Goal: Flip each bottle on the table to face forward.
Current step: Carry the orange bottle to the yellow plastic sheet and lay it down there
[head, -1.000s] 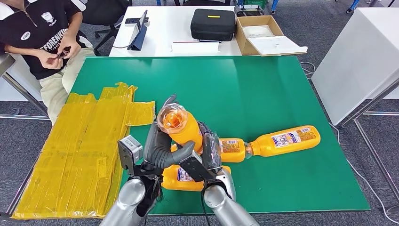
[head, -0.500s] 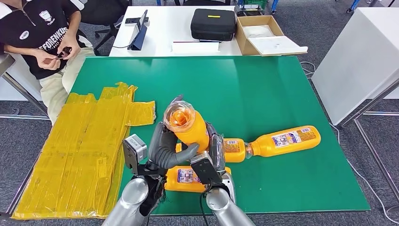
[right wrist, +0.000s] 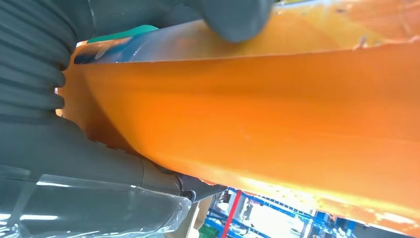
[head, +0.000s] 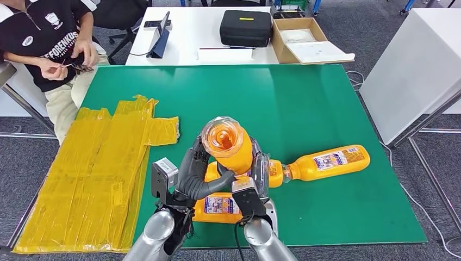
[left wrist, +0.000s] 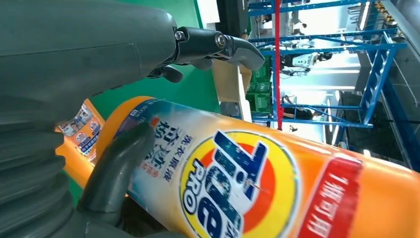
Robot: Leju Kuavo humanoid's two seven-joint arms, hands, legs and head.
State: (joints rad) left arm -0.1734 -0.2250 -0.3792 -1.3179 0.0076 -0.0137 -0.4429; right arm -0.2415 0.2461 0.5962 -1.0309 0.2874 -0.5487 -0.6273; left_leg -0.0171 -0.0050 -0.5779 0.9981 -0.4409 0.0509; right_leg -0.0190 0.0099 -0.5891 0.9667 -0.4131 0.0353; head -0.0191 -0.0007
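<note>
An orange bottle [head: 229,145] is lifted off the green table [head: 304,103] near its front edge, held roughly upright with one round end turned up toward the head camera. The left hand [head: 198,173] wraps its fingers around the bottle's left side, and in the left wrist view the printed label [left wrist: 233,183] faces that camera, with a dark finger [left wrist: 116,168] pressed against it. The right hand [head: 256,176] grips the same bottle from the right; in the right wrist view its grey thumb [right wrist: 233,17] presses on the edge of the printed label.

Under the hands lie two more bottles. One [head: 220,205] lies flat just in front of the hands with its label up. Another [head: 274,172] lies behind the right hand, mostly hidden. A fourth bottle [head: 329,162] lies on its side to the right, label up, its neck end touching the hidden one.

A patch of yellow tape [head: 92,174] covers the table's left part. A person [head: 49,43] sits at the far left corner. Behind the table, a white table [head: 185,38] carries a black case [head: 245,27] and a cardboard box [head: 304,41].
</note>
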